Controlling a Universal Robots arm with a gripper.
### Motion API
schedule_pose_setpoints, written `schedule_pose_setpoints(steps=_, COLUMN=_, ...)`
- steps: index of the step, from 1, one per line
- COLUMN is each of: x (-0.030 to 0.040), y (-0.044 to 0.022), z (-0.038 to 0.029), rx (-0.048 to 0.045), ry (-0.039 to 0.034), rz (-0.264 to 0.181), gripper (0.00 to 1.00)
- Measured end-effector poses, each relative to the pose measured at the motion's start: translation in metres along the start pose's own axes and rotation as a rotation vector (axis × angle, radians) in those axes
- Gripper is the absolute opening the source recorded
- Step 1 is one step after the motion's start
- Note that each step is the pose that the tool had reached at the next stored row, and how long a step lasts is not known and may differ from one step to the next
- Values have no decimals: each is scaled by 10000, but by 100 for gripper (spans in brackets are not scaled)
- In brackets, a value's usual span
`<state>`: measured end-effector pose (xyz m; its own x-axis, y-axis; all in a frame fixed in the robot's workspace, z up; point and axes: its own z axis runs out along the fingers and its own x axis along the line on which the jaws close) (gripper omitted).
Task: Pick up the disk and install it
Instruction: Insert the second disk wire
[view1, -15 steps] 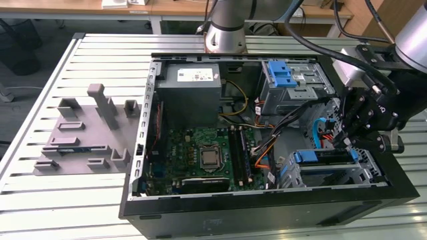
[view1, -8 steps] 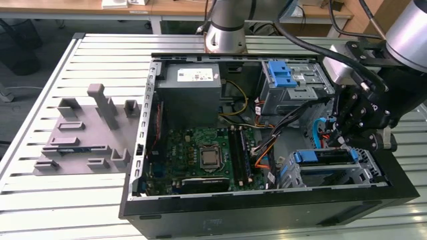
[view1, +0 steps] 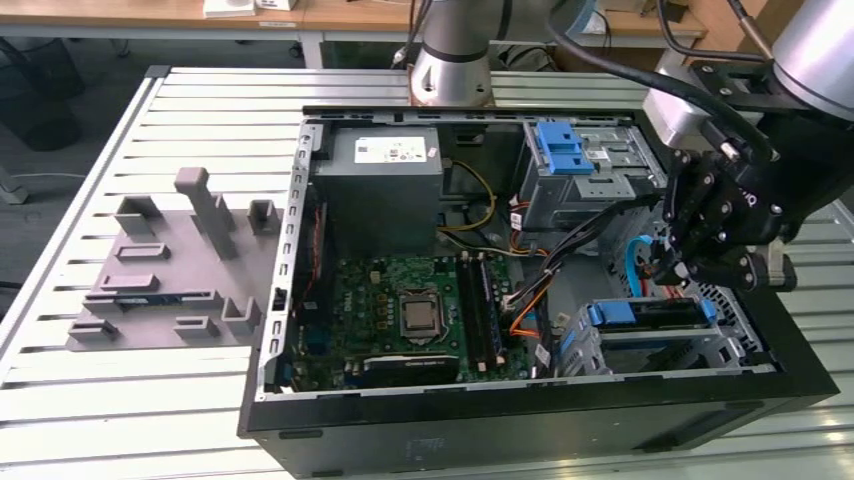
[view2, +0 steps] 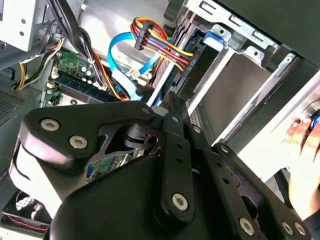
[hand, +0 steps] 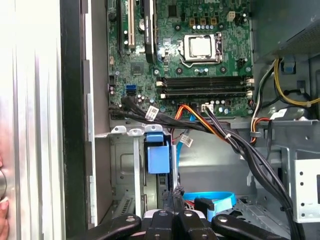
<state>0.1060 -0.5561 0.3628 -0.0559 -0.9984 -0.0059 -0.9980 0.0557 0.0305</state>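
The black robot gripper (view1: 677, 262) hangs inside the open black desktop computer case (view1: 534, 420), at the exterior view's right side, just above the lower metal drive bay (view1: 727, 350); in both wrist views its 2 fingers (hand: 176, 202) stand pressed close together, and I see nothing held between them.

The flat grey hard disk with blue plastic side rails (view1: 651, 315) lies in that lower bay, near the front corner of the case; in the first wrist view its blue rail end (hand: 159, 159) shows in the slot of the bay, a little apart from the fingertips; I cannot tell if the gripper touches the disk.

A light blue flat data cable (hand: 215, 200) curls just beside the fingers; a bundle of black, orange and yellow wires (hand: 225, 132) runs between the bay and the green motherboard (view1: 407, 320).

The grey boxy power supply (view1: 380, 185) sits at the far side of the case; a 2nd metal bay with a blue latch (view1: 561, 150) is beside it.

On the slatted metal table (view1: 134, 400), at the exterior view's left, stands a grey plastic fixture with upright posts (view1: 174, 265); a person's hand (view2: 305, 137) rests at the outside of the case.
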Motion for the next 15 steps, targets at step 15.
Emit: schedule_pose_setpoints(steps=15, x=-41, y=40, z=-158, rx=-2, ry=-50, rz=-2, gripper=11)
